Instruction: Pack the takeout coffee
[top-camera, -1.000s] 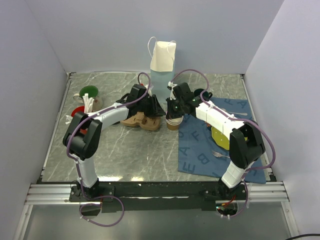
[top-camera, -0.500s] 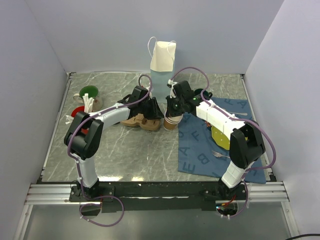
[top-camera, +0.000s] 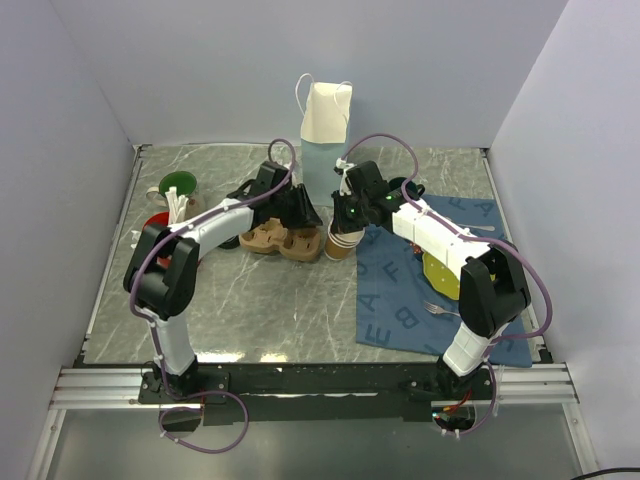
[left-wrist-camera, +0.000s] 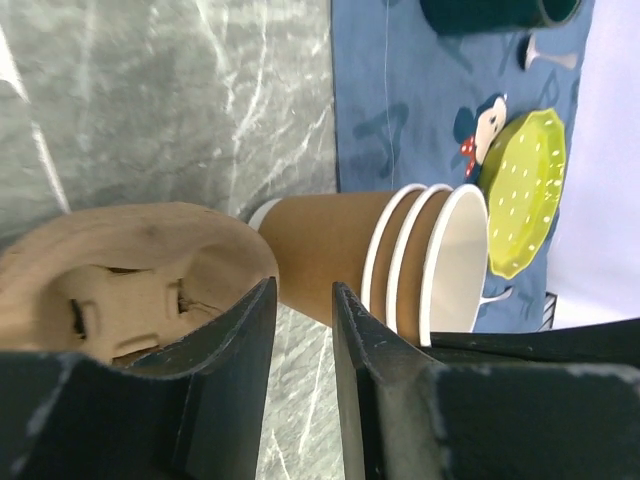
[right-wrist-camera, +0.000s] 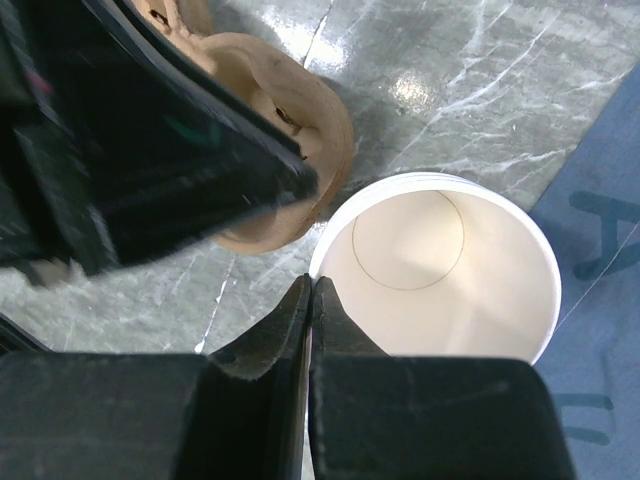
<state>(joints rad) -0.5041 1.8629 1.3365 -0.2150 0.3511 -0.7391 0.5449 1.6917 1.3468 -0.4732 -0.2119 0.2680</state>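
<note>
The takeout coffee is a stack of three nested tan kraft cups (top-camera: 341, 244) with no lid on, standing at the blue cloth's left edge. My right gripper (top-camera: 346, 218) is shut on the rim of the cups (right-wrist-camera: 440, 255), its fingertips (right-wrist-camera: 312, 288) pinching the wall from above. A brown pulp cup carrier (top-camera: 277, 239) lies just left of the cups. My left gripper (top-camera: 298, 212) sits low over the carrier's right end. In the left wrist view its fingers (left-wrist-camera: 305, 298) stand a little apart, with only marble between them, the carrier (left-wrist-camera: 120, 265) to their left and the cups (left-wrist-camera: 340, 250) beyond.
A white paper bag (top-camera: 326, 113) stands at the back centre. The blue lettered cloth (top-camera: 400, 300) holds a yellow-green plate (top-camera: 437, 272), a fork (top-camera: 438, 309) and a dark mug (top-camera: 411, 189). A green round item (top-camera: 180, 184) and a red cup (top-camera: 155, 223) sit at far left.
My right gripper has carried the cup stack slightly left, toward the carrier. The left arm has drawn back and left, and the carrier has stayed where it was.
</note>
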